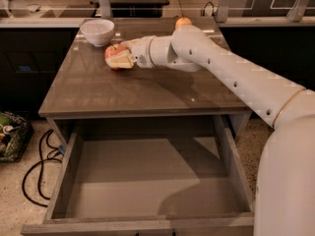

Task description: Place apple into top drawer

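The red-pink apple (pixel 114 52) sits on the grey table top (pixel 147 90) at the back left, near the bowl. My gripper (pixel 119 57) reaches from the right across the table, and its cream fingers (pixel 119 61) lie around the apple, one in front of it and one behind. The top drawer (pixel 147 181) stands pulled out under the table front, with a bare flat grey bottom and low sides.
A white bowl (pixel 97 32) stands at the table's back left corner. A small orange fruit (pixel 183 22) lies at the back edge, partly behind my arm (pixel 231 73). Cables (pixel 37 166) and a bag (pixel 12 134) lie on the floor at left.
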`<state>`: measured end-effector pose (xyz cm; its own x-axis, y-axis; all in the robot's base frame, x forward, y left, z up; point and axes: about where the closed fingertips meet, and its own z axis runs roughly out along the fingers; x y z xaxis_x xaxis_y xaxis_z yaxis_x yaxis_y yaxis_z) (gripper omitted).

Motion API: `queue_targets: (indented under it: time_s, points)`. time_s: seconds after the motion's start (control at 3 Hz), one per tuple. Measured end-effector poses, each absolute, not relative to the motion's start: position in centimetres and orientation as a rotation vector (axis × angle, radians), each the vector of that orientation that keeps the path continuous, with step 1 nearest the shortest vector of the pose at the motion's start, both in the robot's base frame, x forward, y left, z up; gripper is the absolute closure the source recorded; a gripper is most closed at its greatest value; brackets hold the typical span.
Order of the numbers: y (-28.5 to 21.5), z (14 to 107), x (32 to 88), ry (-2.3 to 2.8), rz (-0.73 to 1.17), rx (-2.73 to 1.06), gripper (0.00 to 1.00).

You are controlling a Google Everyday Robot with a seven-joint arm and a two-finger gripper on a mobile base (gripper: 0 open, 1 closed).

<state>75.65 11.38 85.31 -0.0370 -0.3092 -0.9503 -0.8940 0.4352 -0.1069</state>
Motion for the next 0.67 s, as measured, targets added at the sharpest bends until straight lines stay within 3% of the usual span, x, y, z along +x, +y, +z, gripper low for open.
queue_targets:
  time_s: [0.33, 0.67]
  points:
    - [11.65, 85.24, 75.58, 1.588, 0.669, -1.086, 0.87]
    - [11.90, 85.17, 75.52, 1.587, 0.672, -1.089, 1.00]
